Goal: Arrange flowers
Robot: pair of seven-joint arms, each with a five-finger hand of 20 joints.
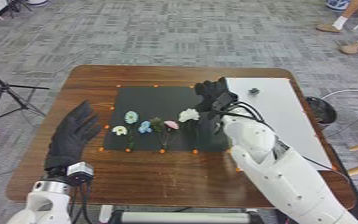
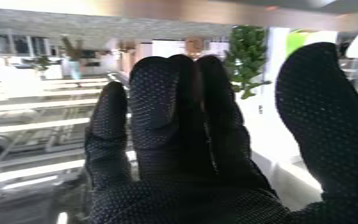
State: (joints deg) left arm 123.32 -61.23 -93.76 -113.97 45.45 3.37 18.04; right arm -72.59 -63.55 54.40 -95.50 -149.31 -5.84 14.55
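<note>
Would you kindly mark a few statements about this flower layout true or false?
1. The left hand is left of the dark mat. True.
2. The white sheet is also left of the dark mat. False: it is to the right.
3. A white flower lies to the right of the pink flower. True.
4. The right hand grips the pink flower. False: the flower lies on the mat, away from that hand.

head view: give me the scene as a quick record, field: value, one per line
surface: brown wooden table
left area: dark mat
flowers on mat: light blue, blue, pink, white
right area: white panel with a small dark item
left hand: open, left of the mat
right hand: open, by the border of mat and panel
</note>
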